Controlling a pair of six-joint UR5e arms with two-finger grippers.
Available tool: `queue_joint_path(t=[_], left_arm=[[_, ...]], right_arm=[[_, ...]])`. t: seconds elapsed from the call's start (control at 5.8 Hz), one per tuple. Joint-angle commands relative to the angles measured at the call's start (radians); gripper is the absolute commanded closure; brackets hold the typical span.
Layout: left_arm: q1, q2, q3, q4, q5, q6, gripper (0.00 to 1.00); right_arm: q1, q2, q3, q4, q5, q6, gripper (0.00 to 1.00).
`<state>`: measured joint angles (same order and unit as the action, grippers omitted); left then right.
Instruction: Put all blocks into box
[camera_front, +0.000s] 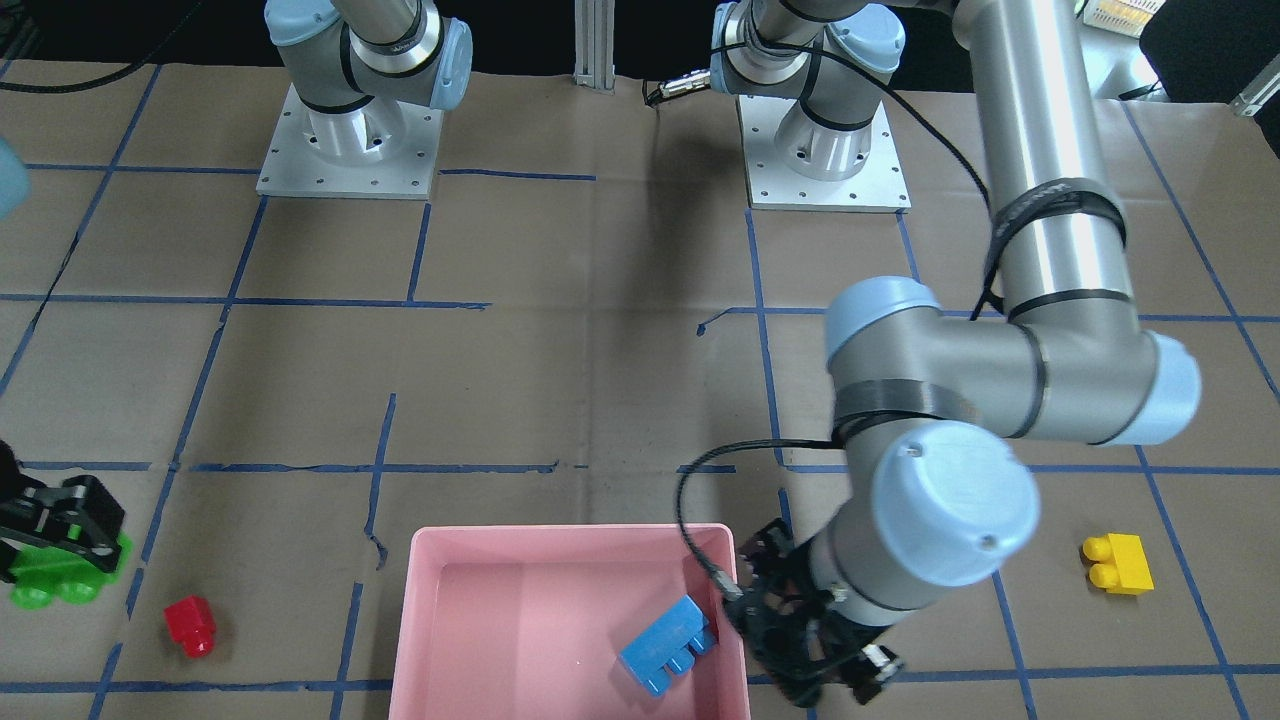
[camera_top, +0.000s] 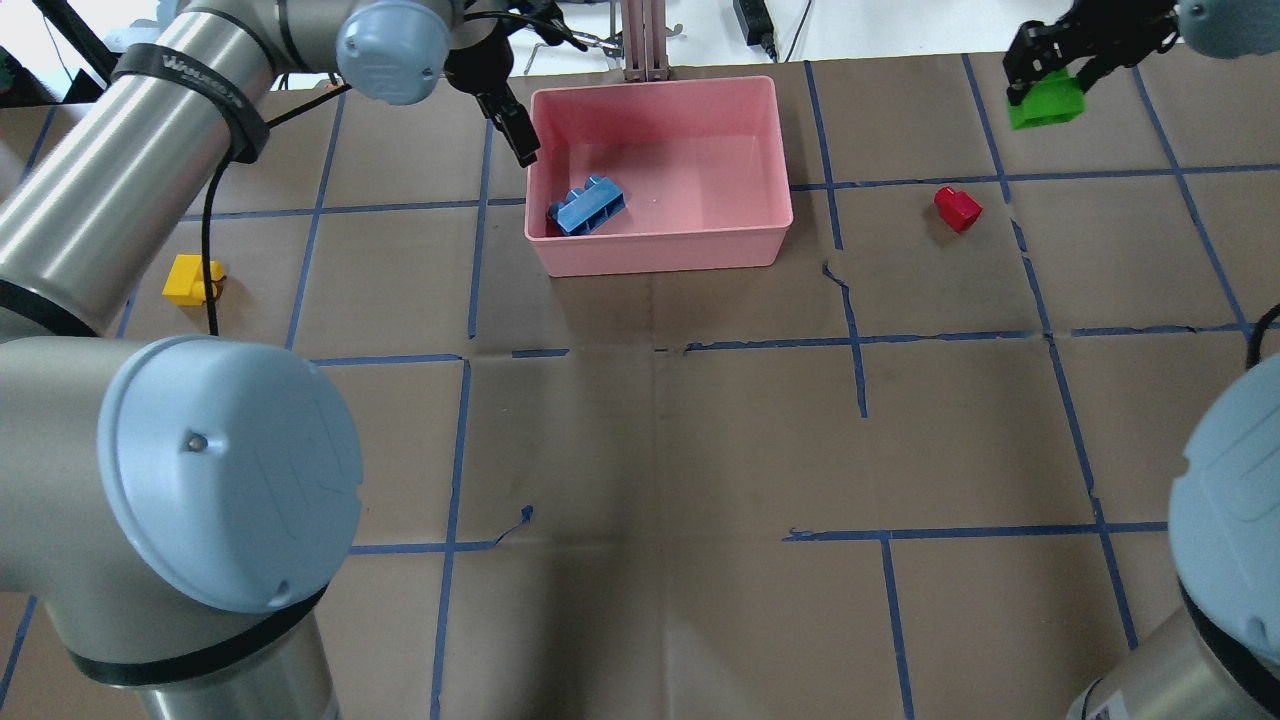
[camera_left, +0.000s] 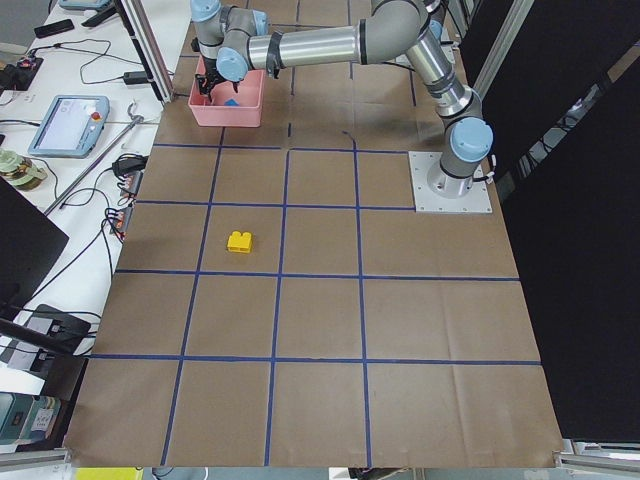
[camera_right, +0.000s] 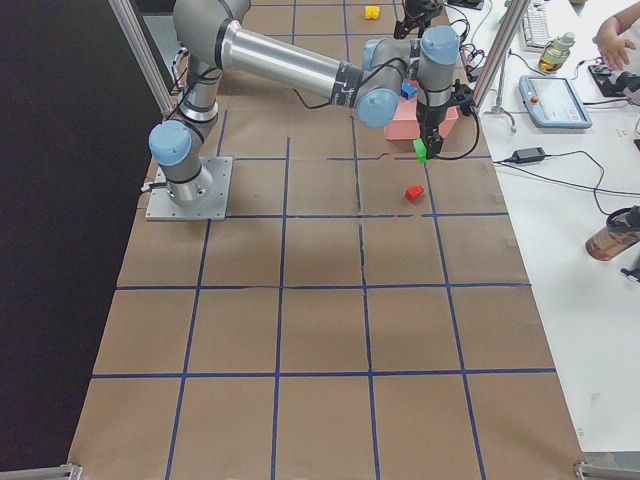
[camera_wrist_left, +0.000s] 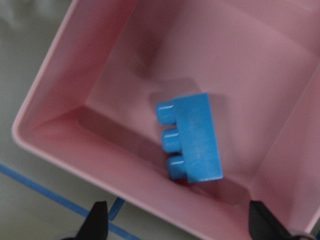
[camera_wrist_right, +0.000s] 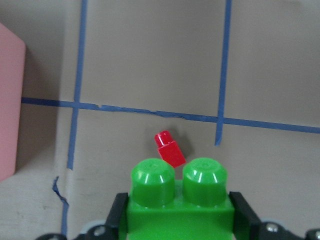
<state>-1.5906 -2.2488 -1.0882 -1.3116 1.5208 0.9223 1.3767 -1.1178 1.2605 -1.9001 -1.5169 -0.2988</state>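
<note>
The light blue brick (camera_front: 665, 645) (camera_top: 590, 207) (camera_wrist_left: 195, 137) lies inside the pink box (camera_front: 570, 533) (camera_top: 660, 255) (camera_wrist_left: 60, 140), near one corner. My left gripper (camera_front: 800, 640) (camera_top: 512, 125) (camera_wrist_left: 180, 225) is open and empty just above that corner. My right gripper (camera_front: 60, 545) (camera_top: 1045, 75) (camera_wrist_right: 180, 220) is shut on the green brick (camera_front: 60, 585) (camera_top: 1045, 103) (camera_wrist_right: 180, 200) and holds it above the table, away from the box. The red brick (camera_front: 190, 625) (camera_top: 957, 208) (camera_wrist_right: 169, 149) lies on the table between the box and the green brick. The yellow brick (camera_front: 1120, 563) (camera_top: 190, 280) (camera_left: 240, 241) lies on the table on my left side.
Brown paper with a blue tape grid covers the table. The two arm bases (camera_front: 350, 140) (camera_front: 825, 150) stand at my edge of it. Screens, cables and bottles lie on side benches beyond the box in the side views.
</note>
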Motion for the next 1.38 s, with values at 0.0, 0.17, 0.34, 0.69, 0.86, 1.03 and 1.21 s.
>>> queue_joint_path(t=[0.0, 0.17, 0.34, 0.69, 0.86, 1.03, 1.21], left_arm=[[0.194, 0.125, -0.159, 0.000, 0.002, 0.006, 0.01], [0.301, 0.158, -0.232, 0.012, 0.031, 0.004, 0.01], [0.402, 0.159, -0.252, 0.012, 0.042, 0.000, 0.00], [0.480, 0.111, -0.259, 0.062, 0.091, -0.183, 0.00], [0.498, 0.068, -0.259, 0.118, 0.091, -0.262, 0.01], [0.509, 0.033, -0.256, 0.141, 0.091, -0.360, 0.01], [0.509, -0.006, -0.236, 0.141, 0.135, -0.399, 0.03]], right_arm=[[0.187, 0.097, -0.135, 0.007, -0.005, 0.213, 0.65], [0.267, 0.158, -0.210, 0.007, -0.003, 0.333, 0.65], [0.328, 0.212, -0.264, 0.006, 0.007, 0.415, 0.66], [0.383, 0.338, -0.279, -0.010, 0.007, 0.452, 0.63], [0.383, 0.357, -0.270, -0.008, 0.007, 0.449, 0.13], [0.381, 0.349, -0.263, 0.027, -0.006, 0.454, 0.00], [0.380, 0.334, -0.280, 0.091, -0.009, 0.469, 0.00]])
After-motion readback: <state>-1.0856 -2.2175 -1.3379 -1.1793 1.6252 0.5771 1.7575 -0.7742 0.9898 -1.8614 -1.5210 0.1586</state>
